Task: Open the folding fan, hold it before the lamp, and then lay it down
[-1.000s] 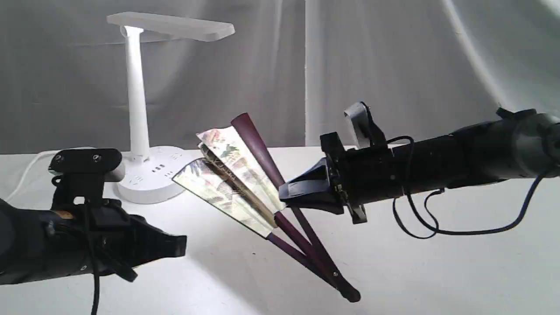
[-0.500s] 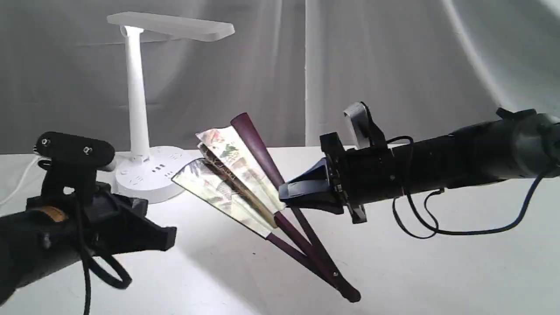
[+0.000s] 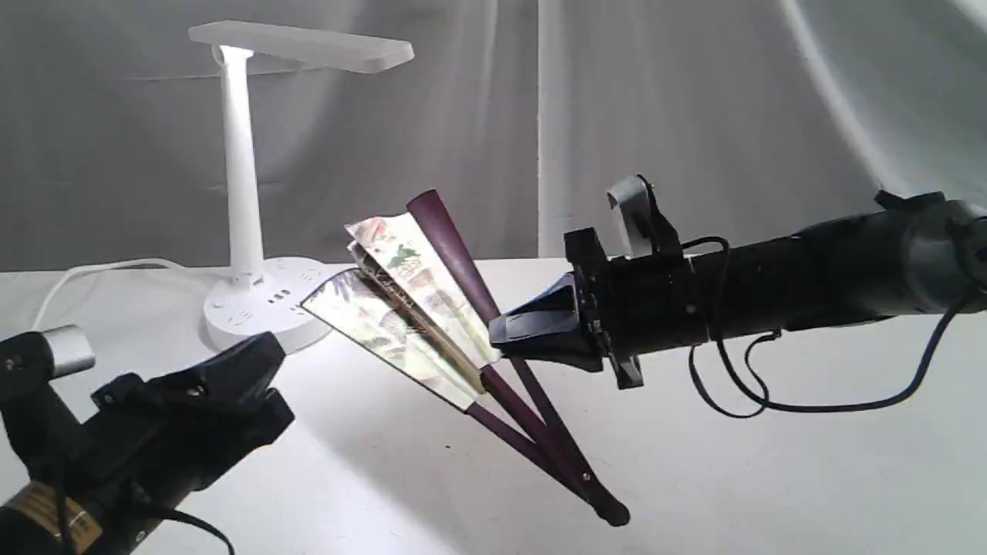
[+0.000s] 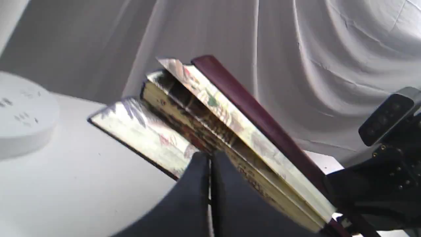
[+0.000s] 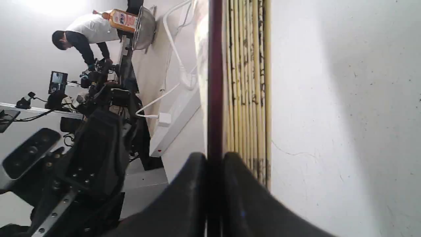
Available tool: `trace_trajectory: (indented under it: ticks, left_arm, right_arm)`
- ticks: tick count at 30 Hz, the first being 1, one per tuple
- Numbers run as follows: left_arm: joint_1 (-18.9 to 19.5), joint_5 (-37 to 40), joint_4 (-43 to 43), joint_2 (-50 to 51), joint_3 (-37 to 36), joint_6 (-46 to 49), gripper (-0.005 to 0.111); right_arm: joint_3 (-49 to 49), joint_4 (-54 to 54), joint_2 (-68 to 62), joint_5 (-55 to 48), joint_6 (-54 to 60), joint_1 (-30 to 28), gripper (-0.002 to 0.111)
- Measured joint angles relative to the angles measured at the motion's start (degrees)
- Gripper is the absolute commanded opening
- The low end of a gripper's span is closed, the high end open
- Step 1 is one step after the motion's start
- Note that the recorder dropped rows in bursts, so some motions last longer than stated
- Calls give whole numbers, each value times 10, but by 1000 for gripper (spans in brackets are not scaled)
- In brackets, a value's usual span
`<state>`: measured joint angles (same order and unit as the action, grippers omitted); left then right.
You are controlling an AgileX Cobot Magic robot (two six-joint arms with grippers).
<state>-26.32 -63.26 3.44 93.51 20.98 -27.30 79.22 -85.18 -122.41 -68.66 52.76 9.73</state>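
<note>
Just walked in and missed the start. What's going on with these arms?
The right pincer is shut on the folding fan, gripping one dark outer stick and holding it tilted, pivot end down by the table. The fan is only partly spread. The left pincer is shut and empty, raised and apart from the fan. The lamp stands behind, further left.

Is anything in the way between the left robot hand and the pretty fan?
No, nothing visible. Only bare table lies between the shut left gripper and the folding fan, which the right gripper holds by its guard stick. The lamp stands off to the side.
</note>
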Motion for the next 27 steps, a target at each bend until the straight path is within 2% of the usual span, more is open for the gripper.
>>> trace_trajectory:
  ticks: [7,10,15,17,20,27]
  left_arm:
    - [14,-7,-29,89,31,-209,0]
    - [47,-20,-101,129,55,-302,0]
    - [128,-57,-258,211,115,-456,0]
    - [155,-57,-316,245,145,-496,0]
    - [175,-57,-385,285,188,-525,0]
    - [176,-58,-435,307,242,-556,0]
  right_arm:
    - [0,-13,0,-1,2,0,0]
    - [0,-15,0,-2,2,0,0]
    - [0,-15,0,-2,2,0,0]
    - [0,-15,0,-3,2,0,0]
    - [0,-15,0,-4,2,0,0]
    - [0,-15,0,-4,2,0,0]
